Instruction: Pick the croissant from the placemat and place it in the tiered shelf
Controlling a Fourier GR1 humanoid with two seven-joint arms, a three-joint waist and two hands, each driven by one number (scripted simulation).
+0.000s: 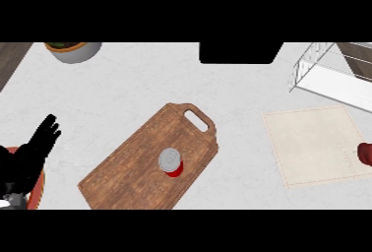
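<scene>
A beige placemat (314, 146) lies on the white counter at the right. At its right side, cut off by the view's edge, sits a small reddish-brown thing (365, 153) that may be the croissant. The white wire tiered shelf (328, 78) stands at the back right, beyond the placemat. My left hand (35, 150) shows at the far left, open with its fingers straight and pointing up, far from the placemat. No right hand shows in the head view.
A wooden cutting board (138, 167) lies slantwise in the middle with a red can (170, 162) on it. A grey plant pot (73, 51) stands at the back left, a black block (240, 52) at the back middle. A red rim (38, 191) shows under my left forearm.
</scene>
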